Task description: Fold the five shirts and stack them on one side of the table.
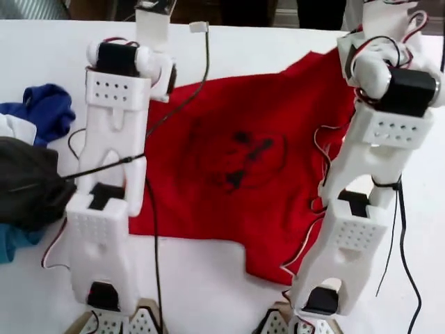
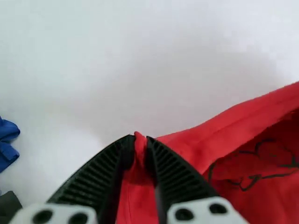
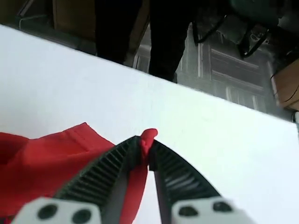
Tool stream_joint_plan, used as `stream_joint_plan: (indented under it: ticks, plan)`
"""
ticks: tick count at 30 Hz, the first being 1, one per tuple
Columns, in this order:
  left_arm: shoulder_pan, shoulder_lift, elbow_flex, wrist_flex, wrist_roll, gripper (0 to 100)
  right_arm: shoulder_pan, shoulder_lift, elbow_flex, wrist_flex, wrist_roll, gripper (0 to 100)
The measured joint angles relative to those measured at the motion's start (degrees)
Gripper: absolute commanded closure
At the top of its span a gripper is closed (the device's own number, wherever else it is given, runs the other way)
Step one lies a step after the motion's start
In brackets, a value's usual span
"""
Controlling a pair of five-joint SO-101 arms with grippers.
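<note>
Since left jaws and right jaws each clamp only a thin pinch of red shirt (image 1: pixel 278 111), uneven pulling could slip one corner free, skewing the fold.

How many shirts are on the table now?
5, it seems: the red shirt spread mid-table; heaped to its left, a blue shirt, a white shirt, a black shirt and a teal shirt, overlapping, so more may be hidden.

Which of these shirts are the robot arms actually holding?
The red shirt, spread out flat: the left tool and right tool each pinch its edge. The blue shirt and black shirt lie bunched aside.
</note>
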Motion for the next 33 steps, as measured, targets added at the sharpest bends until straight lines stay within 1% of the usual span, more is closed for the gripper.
stream_joint_plan:
  ticks: [5, 10, 14, 17, 20, 24, 27, 30, 33]
  plan:
    - [-1.58, -0.35, 1.58, -0.88, 0.0, 97, -3.96, -7.12, 13.54, 0.0, -3.16, 97.5]
    - [-1.58, -0.44, 1.58, -1.05, 0.0, 97, -5.63, -17.67, 30.51, -0.18, -3.6, 97.5]
    - [-1.58, -0.44, 1.58, 0.0, 0.0, 97, -4.57, -26.37, 43.16, -3.96, -3.6, 97.5]
    - [-1.67, -0.44, 1.85, 0.26, -1.76, 97, -3.25, -33.23, 55.65, -7.82, -1.76, 97.6]
    - [-2.73, -0.53, 3.87, 0.26, -2.9, 97, -3.25, -42.9, 71.12, -15.03, 0.0, 97.7]
    - [-3.96, -3.52, 12.75, 0.26, -4.57, 97, -3.16, -59.87, 95.65, -26.55, 2.46, 97.8]
    - [-4.04, -7.74, 21.63, 0.26, -4.92, 97, -1.23, -70.42, 112.44, -32.44, 3.52, 97.8]
    - [-4.04, -13.19, 30.59, -0.09, -6.42, 97, 0.44, -76.22, 121.58, -33.85, 3.69, 97.8]
    - [-4.13, -19.25, 40.79, -2.73, -8.26, 97, 1.58, -78.68, 123.87, -33.76, 4.22, 97.8]
